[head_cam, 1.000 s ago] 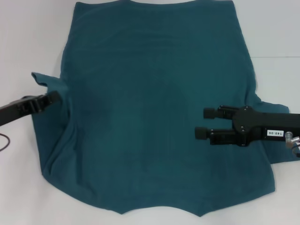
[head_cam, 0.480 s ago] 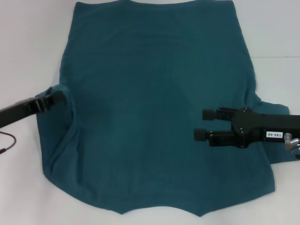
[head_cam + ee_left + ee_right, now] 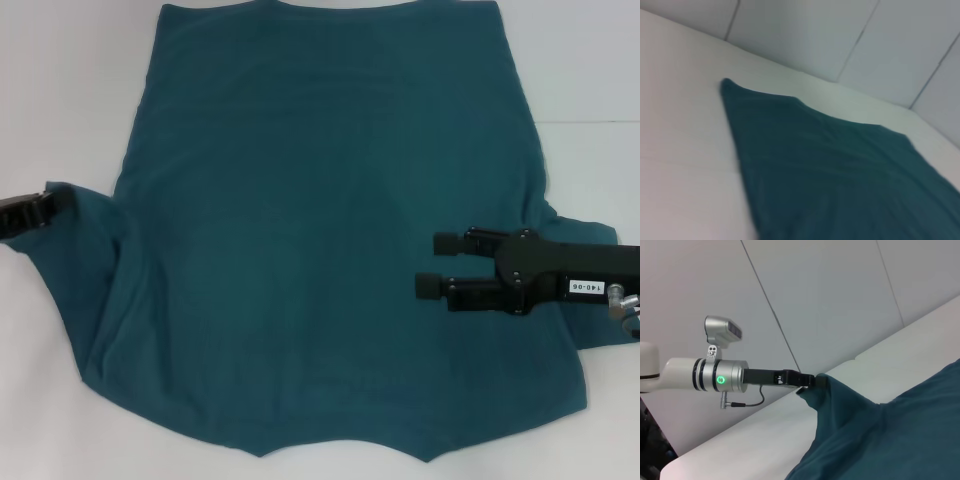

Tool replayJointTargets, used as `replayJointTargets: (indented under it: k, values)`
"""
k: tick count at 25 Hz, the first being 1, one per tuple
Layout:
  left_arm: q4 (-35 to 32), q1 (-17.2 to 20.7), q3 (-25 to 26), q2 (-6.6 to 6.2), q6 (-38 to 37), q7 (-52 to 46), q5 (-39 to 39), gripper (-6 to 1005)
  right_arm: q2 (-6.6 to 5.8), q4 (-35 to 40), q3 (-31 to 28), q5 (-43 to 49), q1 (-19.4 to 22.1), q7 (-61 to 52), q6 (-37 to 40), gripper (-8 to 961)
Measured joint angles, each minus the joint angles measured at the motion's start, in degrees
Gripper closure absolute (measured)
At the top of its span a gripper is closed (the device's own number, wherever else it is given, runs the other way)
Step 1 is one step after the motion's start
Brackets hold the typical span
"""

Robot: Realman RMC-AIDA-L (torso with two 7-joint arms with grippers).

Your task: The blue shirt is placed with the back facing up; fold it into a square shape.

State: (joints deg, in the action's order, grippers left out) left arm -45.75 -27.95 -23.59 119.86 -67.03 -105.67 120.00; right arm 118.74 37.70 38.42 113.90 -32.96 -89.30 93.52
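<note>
One blue shirt (image 3: 330, 240) covers the white bench (image 3: 60, 90). Left end effector (image 3: 48, 205) pinches its sleeve; right end effector (image 3: 432, 263) hovers over it, fingers spread.

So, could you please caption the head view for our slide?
Left gripper pulls the blue shirt's sleeve outward; right gripper hovers open above it.

Robotics laboratory test cell. A plain white table (image 3: 600, 80) serves as the work surface, enclosed by bare white wall panels (image 3: 840, 300) with visible seams. A white-and-silver robot arm (image 3: 700, 376) bearing a lit green indicator ring and a wrist-mounted camera (image 3: 722, 330) marks the setting as experimental rather than domestic.
</note>
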Motion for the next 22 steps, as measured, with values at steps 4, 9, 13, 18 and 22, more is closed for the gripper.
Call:
replayJointTargets:
  k: [4, 9, 13, 18, 22]
  values:
    - [-0.1, -0.1, -0.5, 0.1, 4.3, 1.8, 1.8, 992, 0.0, 0.0, 0.0, 0.0, 0.0, -0.2, 0.0, 43]
    - [-0.5, -0.4, -2.0, 0.11, 8.9, 3.1, 3.1, 992, 0.0, 0.0, 0.0, 0.0, 0.0, -0.4, 0.0, 43]
    - [-0.6, -0.6, -2.1, 0.17, 10.0, 4.7, 3.0, 993, 0.04, 0.0, 0.0, 0.0, 0.0, -0.5, 0.0, 44]
    - [-0.7, -1.4, -2.1, 0.35, 10.3, 5.8, 2.6, 993, 0.09, 0.0, 0.0, 0.0, 0.0, -0.5, 0.0, 44]
    - [-0.7, -1.9, -2.1, 0.41, 10.9, 6.8, 2.5, 993, 0.09, 0.0, 0.0, 0.0, 0.0, -0.5, 0.0, 44]
